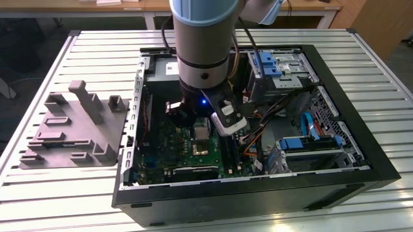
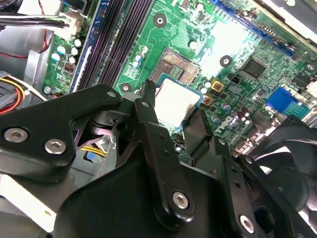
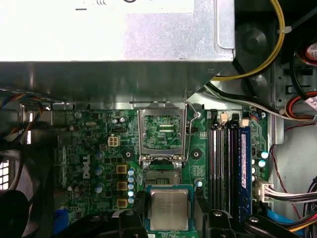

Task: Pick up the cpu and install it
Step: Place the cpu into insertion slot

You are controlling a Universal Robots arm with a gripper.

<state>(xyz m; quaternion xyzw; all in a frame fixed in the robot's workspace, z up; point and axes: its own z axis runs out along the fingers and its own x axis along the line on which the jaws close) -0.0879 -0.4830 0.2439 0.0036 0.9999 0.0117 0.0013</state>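
Exterior view, arm: we see a thick, round, grey arm (image 1: 203, 48) that reaches down into an open black computer case (image 1: 348, 176).
Exterior view, surroundings: the case lies on a table (image 1: 96, 43) of ribbed metal slats. A grey plastic tray (image 1: 71, 128) with upright posts stands apart from the case, toward the exterior view's left.
Exterior view, room: the end of the arm hangs over the green motherboard (image 1: 187, 154), and the walls of the case are near around it.
Second wrist view, gripper: the black gripper (image 2: 174, 106) is clenched on the cpu (image 2: 173, 99). Its matte fingers (image 2: 148, 114) press on two opposite edges.
Second wrist view, cpu: it is a thin, flat square with a smooth, pale silver top and a narrow green rim.
Second wrist view, place: the cpu hangs over the motherboard and its far edge overlaps the square socket (image 2: 176, 67). We cannot tell if the two touch.
Second wrist view, room: long dark memory slots (image 2: 116, 34) run close on one side, and a black fan (image 2: 292, 163) is on the other side.
First wrist view, cpu: the cpu (image 3: 169, 210) sits between the two fingers, just beside the dark socket (image 3: 161, 176).
First wrist view, edges: a shiny metal load plate (image 3: 162, 131) stands open beyond the socket. Behind it is the straight edge of a bare sheet-metal power supply box (image 3: 114, 44), with cables (image 3: 270, 44) beside it.
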